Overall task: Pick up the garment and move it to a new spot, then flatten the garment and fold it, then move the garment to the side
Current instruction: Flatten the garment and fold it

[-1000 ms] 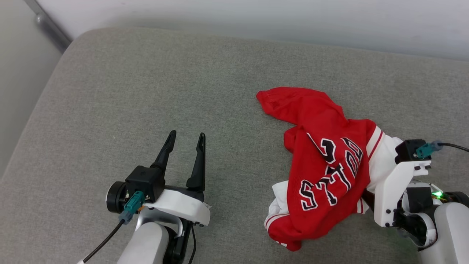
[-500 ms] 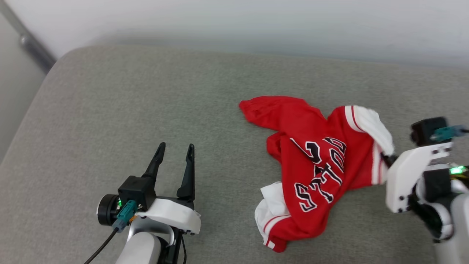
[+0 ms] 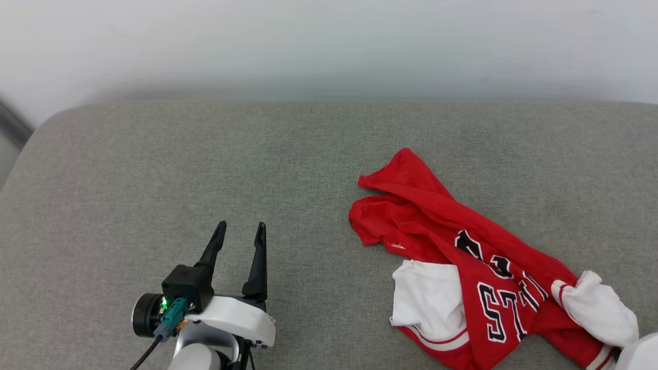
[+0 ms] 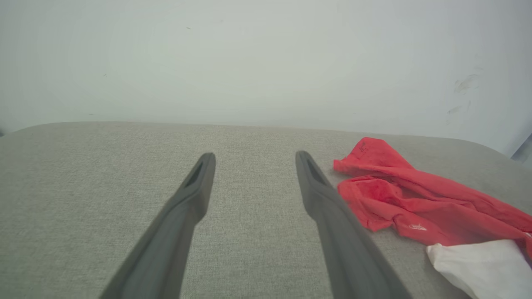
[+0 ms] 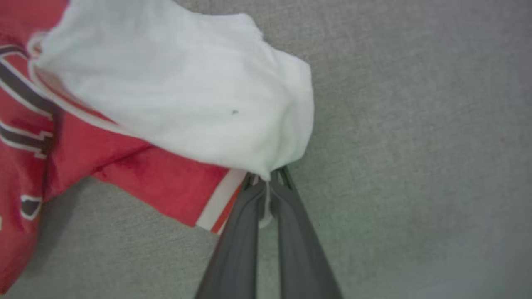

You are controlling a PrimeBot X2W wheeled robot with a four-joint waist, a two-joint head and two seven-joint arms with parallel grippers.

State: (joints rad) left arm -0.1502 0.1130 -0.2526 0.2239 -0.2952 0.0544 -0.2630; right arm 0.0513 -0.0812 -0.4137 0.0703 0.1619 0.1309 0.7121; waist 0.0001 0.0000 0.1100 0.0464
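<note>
The garment (image 3: 462, 246), a red T-shirt with white sleeves and black lettering, lies crumpled on the right of the grey cushion (image 3: 205, 169) and is stretched toward the lower right corner. In the right wrist view my right gripper (image 5: 266, 178) is shut on the edge of a white sleeve (image 5: 174, 95), with cloth pinched between the two fingers. My left gripper (image 3: 237, 231) rests open over bare cushion at the lower left, well left of the garment. In the left wrist view its fingers (image 4: 199, 178) stand apart, and the garment (image 4: 415, 203) lies to their right.
A pale wall (image 3: 329, 46) runs along the cushion's far edge. The cushion's rounded left corner (image 3: 31, 149) meets the pale wall panels. Bare grey cushion spreads between the left gripper and the garment.
The right gripper shut on the white sleeve and pulled it toward the lower right, stretching the garment out. The head camera tilted, so the whole picture shifted. The left gripper stayed open.
</note>
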